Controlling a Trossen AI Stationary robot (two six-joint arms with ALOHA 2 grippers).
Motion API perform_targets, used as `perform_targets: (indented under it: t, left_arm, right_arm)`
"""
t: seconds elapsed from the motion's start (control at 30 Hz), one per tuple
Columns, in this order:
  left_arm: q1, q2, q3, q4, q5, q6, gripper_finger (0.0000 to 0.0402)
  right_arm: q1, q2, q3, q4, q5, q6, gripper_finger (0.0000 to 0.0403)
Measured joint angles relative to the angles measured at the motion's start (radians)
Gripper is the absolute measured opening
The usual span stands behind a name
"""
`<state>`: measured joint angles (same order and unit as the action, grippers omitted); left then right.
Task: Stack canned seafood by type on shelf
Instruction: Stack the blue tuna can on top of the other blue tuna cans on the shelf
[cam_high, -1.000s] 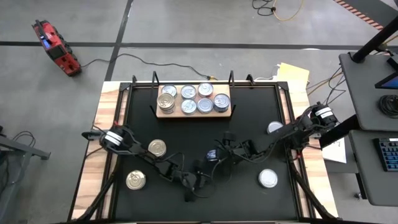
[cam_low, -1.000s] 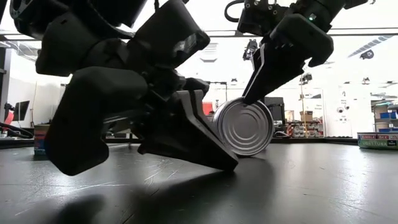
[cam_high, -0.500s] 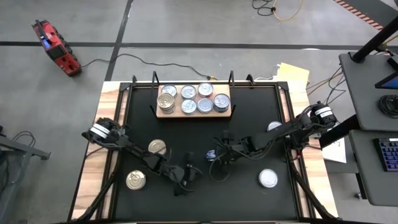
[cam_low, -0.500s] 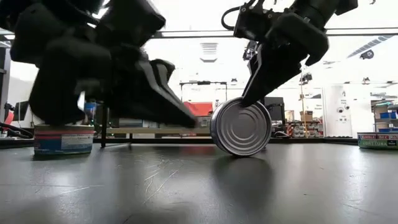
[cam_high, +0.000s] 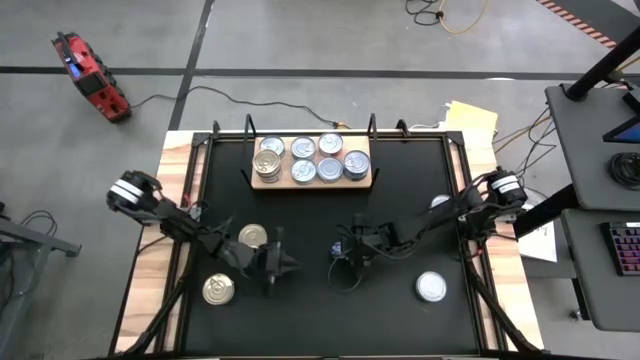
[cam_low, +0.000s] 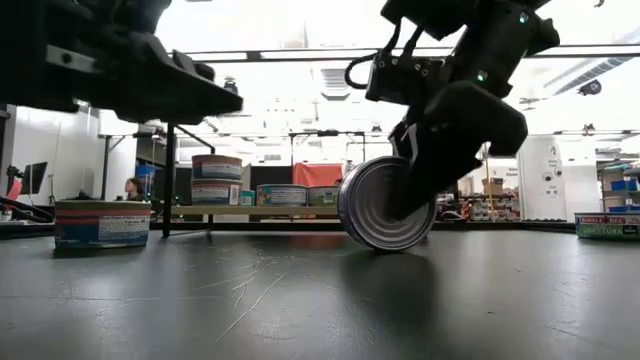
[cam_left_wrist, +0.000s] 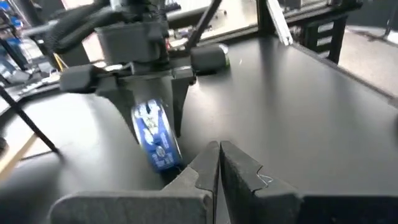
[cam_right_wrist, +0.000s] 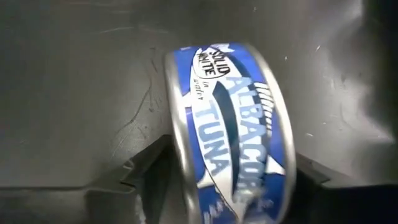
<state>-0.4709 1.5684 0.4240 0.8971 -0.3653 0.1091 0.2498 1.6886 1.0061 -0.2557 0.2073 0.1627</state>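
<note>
A red device (cam_high: 90, 76) lies on the grey concrete floor (cam_high: 300, 40) at the upper left of the high view, with a black cable (cam_high: 215, 93) running from it toward the black counter (cam_high: 400, 190) with its wooden edges. A yellow cord (cam_high: 450, 15) loops at the top centre. A yellow paper (cam_high: 472, 118) sits just off the counter's upper right corner. At the right edge stands a dark desk (cam_high: 590, 150) with a keyboard (cam_high: 622, 248). In the low view, a person (cam_low: 131, 188) appears far back at the left, and ceiling lights (cam_low: 300, 30) glow overhead.
</note>
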Motion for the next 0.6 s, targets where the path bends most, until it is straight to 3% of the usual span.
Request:
perform_targets:
  t: [0.2,0.37,0.5,0.6]
  left_arm:
    - [0.001,-0.143,-0.094,0.001,0.002,0.058,0.0]
    - [0.003,-0.261,-0.132,-0.003,0.001,0.148,0.0]
    - [0.003,-0.348,-0.138,0.002,0.001,0.17,0.0]
    - [0.003,-0.385,-0.138,0.002,0.001,0.171,0.0]
  right_arm:
    - [0.001,-0.053,0.0,-0.007,0.0,-0.006,0.0135]
    - [0.001,-0.12,0.026,-0.04,0.009,-0.039,0.0132]
    - [0.009,-0.164,0.097,-0.144,0.133,-0.117,0.0132]
    - [0.024,-0.173,0.18,-0.272,0.322,-0.187,0.0132]
